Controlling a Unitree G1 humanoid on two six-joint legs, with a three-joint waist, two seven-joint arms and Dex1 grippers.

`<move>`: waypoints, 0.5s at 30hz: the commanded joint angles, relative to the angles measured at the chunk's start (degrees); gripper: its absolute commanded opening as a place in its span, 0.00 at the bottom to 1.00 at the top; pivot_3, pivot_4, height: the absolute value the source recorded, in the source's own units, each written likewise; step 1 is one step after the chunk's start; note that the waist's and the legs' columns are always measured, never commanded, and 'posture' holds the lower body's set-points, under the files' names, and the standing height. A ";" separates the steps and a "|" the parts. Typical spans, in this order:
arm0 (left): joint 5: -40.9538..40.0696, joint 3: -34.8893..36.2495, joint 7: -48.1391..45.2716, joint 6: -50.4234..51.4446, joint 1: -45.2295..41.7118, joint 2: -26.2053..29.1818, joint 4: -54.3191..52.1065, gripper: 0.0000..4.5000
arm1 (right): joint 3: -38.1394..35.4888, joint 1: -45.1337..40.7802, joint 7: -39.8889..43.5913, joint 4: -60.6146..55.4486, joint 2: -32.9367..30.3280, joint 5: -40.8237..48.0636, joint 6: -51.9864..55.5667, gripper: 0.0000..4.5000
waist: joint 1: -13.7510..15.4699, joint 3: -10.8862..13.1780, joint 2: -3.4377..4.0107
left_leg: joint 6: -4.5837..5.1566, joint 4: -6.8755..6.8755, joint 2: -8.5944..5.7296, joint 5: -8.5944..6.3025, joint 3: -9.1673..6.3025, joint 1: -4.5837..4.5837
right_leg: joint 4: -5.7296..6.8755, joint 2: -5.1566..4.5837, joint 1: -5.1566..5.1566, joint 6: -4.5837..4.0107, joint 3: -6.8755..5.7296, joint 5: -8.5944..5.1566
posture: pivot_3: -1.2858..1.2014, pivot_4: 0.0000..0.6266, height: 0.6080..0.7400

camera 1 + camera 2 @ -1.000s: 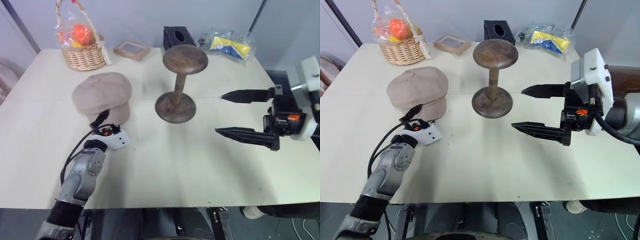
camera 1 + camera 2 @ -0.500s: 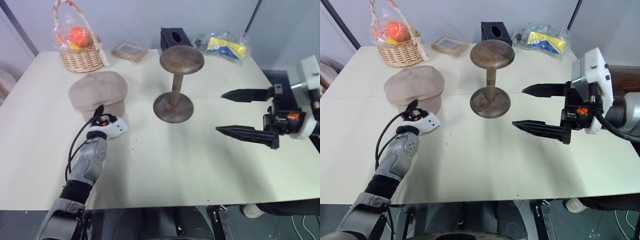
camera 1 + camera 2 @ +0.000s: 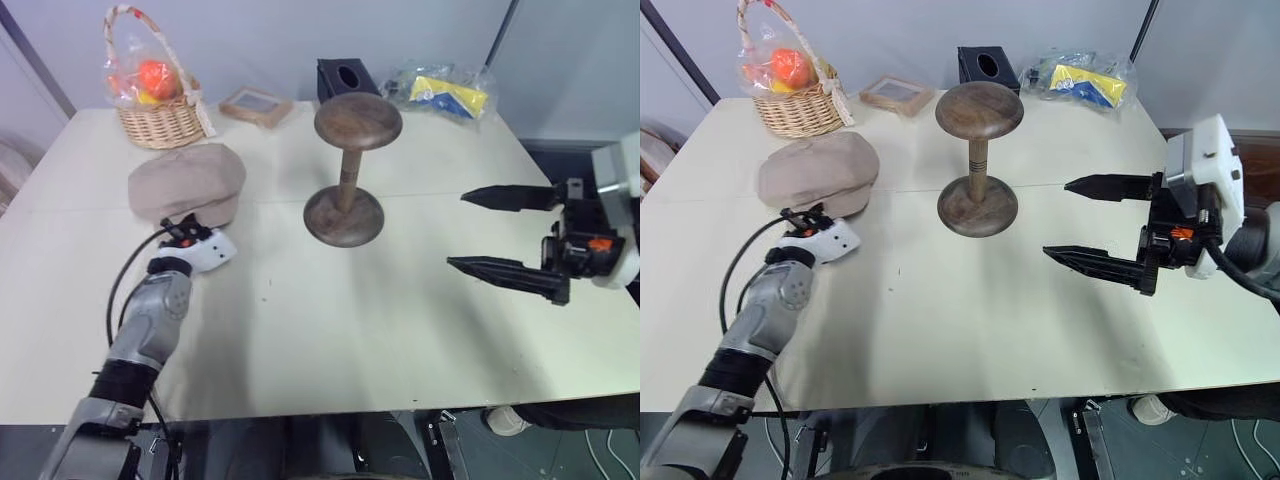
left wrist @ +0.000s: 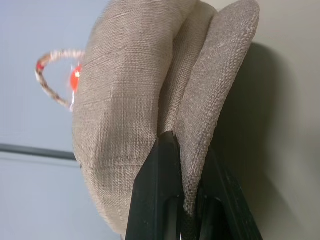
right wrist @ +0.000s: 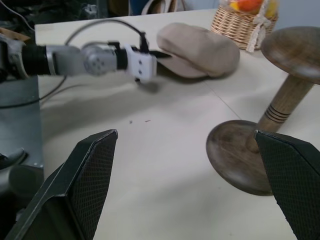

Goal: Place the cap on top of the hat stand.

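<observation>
Lying on the pale cream worktop [image 3: 330, 330] toward its left side, the soft beige-tan fabric newsboy cap [image 3: 187, 182] is sitting crown up, with its short brim facing the near edge. The left hand [image 3: 183, 231] is reaching level to that brim, and its two black fingers [image 4: 155, 200] are pressing together on the brim's edge, one above the fabric and one beneath it, as the left wrist view is showing. The cap is resting on the worktop.

The dark brown turned-wood hat stand [image 3: 347, 160], with a round domed top, thin spindle stem and round disc base, is standing upright near the middle of the worktop, well apart from the cap and to its right. Its domed top is bare.

The right hand [image 3: 490, 232] is hovering over the right part of the worktop, to the right of the stand and apart from it, with its fingers spread wide and gripping nothing, pointing toward the stand.

Along the far edge, a woven wicker basket [image 3: 160, 110] with a tall handle and wrapped orange fruit is sitting behind the cap. A small flat wooden-framed box [image 3: 258, 105] is lying to its right, a black cube-shaped box [image 3: 342, 77] is standing behind the stand, and a clear plastic bag with yellow and blue contents [image 3: 440, 92] is lying at the far right corner.
</observation>
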 commanded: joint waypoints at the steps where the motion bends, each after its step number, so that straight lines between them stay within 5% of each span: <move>1: -4.33 4.60 -1.91 -2.64 -6.45 4.12 0.97 0.01 | -3.74 0.27 1.54 1.50 -0.94 -0.41 -1.07 1.00 | 0.10 0.05 -0.09 | 0.00 0.05 0.00 0.00 -0.01 -0.04 | 0.00 0.00 -0.01 -0.01 -0.02 0.00 | 0.52 0.24 1.00; 7: -7.43 2.59 -5.33 -10.32 -25.34 6.24 6.67 0.01 | -5.68 -0.25 3.98 5.90 -3.70 -5.51 -3.91 1.00 | 1.45 0.24 -0.41 | 0.01 0.33 -0.30 0.00 -0.09 -0.43 | -0.06 -0.17 -0.14 0.21 -0.09 0.12 | 0.52 0.24 1.00; 15: -11.84 -1.36 -10.36 -24.23 -41.38 2.09 7.82 0.01 | -9.98 -1.17 6.78 12.15 -6.70 -10.11 -6.09 1.00 | 1.44 0.27 -0.46 | 0.12 0.39 -0.44 -0.05 -0.06 -0.98 | -0.21 -0.27 -0.62 0.38 -0.07 0.22 | 0.52 0.24 1.00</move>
